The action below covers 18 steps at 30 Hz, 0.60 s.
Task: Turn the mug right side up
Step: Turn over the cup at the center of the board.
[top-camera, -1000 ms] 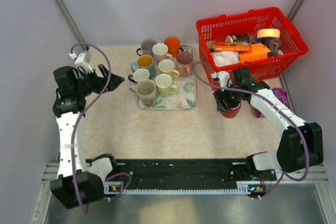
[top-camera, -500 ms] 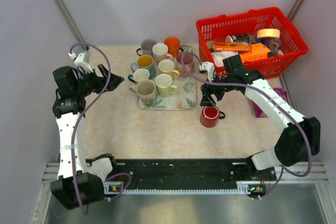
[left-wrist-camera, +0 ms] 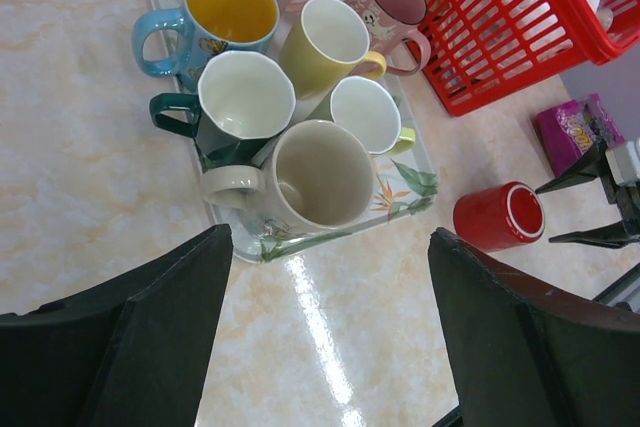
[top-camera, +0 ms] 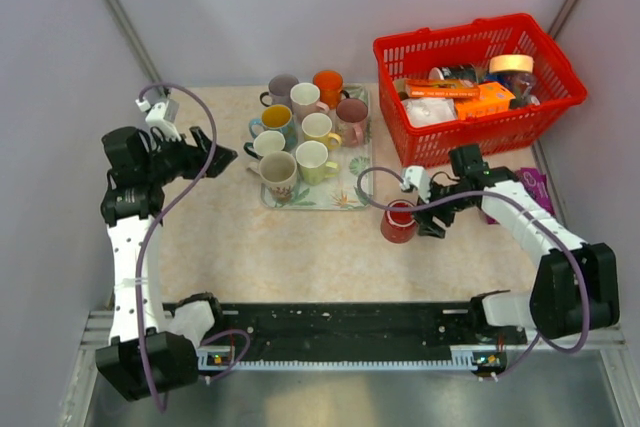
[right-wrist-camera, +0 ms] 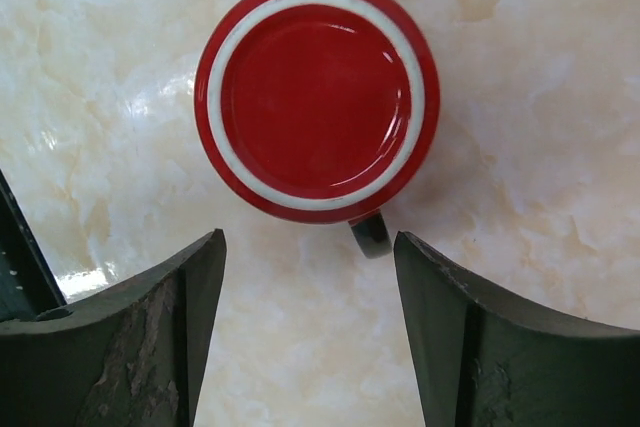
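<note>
Status: not done. We log items from largest down.

The table (top-camera: 300, 247) fills the middle of the top view. On it, right of centre and a little below the middle, the red mug (top-camera: 399, 222) stands alone, mouth down on its rim. We judge the task to be at the approach stage: no grasp, no lift, no flip. Left to do: close on the mug, lift it, invert it, set it on its base.

The red basket (top-camera: 470, 137) sits at upper right, apart from the mug. The tray (top-camera: 350, 194), upper centre, carries 9 upright mugs (top-camera: 320, 129). The red one is off the tray, near its lower right corner.

The right gripper (top-camera: 428, 215) is just right of the mug in the top view, jaws wide, holding nothing. In its wrist view the mug lies ahead of the 2 fingertips (right-wrist-camera: 195, 277), untouched. The left gripper (top-camera: 215, 155), at the left of the frame beside the tray, is also wide and empty.

Mug details: a glossy red cylinder. The upturned base (right-wrist-camera: 315, 97) is a flat red disc inside 1 white ring. A small handle (right-wrist-camera: 370, 235) points toward the bottom of the wrist frame, into the gap between the fingers. We judge it may obstruct a straight pinch.
</note>
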Each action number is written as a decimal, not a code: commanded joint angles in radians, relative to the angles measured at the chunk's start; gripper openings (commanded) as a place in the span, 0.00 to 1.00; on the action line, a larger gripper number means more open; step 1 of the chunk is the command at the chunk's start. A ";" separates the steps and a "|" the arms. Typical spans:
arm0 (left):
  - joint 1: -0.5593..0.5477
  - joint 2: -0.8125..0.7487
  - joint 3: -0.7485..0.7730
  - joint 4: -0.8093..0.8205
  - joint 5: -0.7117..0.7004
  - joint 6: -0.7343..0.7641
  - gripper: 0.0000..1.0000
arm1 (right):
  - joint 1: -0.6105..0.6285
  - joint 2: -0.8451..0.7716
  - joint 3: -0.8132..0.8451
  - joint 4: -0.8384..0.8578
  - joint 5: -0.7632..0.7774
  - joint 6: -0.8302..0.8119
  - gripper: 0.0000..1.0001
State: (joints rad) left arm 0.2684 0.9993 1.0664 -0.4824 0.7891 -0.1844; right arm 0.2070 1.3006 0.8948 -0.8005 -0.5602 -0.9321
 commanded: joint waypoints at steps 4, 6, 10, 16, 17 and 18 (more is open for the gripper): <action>-0.038 0.004 0.046 0.005 -0.007 0.080 0.86 | -0.001 0.064 -0.074 0.162 -0.007 -0.143 0.65; -0.054 0.001 0.055 0.002 -0.014 0.102 0.89 | -0.003 0.097 -0.082 0.198 -0.017 -0.142 0.61; -0.089 0.009 0.084 -0.025 -0.028 0.154 0.97 | 0.006 0.141 -0.083 0.230 -0.043 -0.132 0.47; -0.170 -0.033 0.084 -0.012 -0.047 0.273 0.99 | 0.019 0.095 -0.089 0.147 -0.061 -0.146 0.00; -0.187 -0.051 0.075 -0.005 -0.048 0.307 0.99 | 0.017 0.076 -0.080 0.111 -0.073 -0.142 0.00; -0.211 -0.063 0.070 0.001 -0.056 0.347 0.99 | 0.017 0.054 -0.064 0.080 -0.098 -0.131 0.00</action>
State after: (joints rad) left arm 0.1188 0.9966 1.1202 -0.5179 0.7444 0.0082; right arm 0.2188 1.4387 0.8062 -0.6258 -0.5701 -1.0603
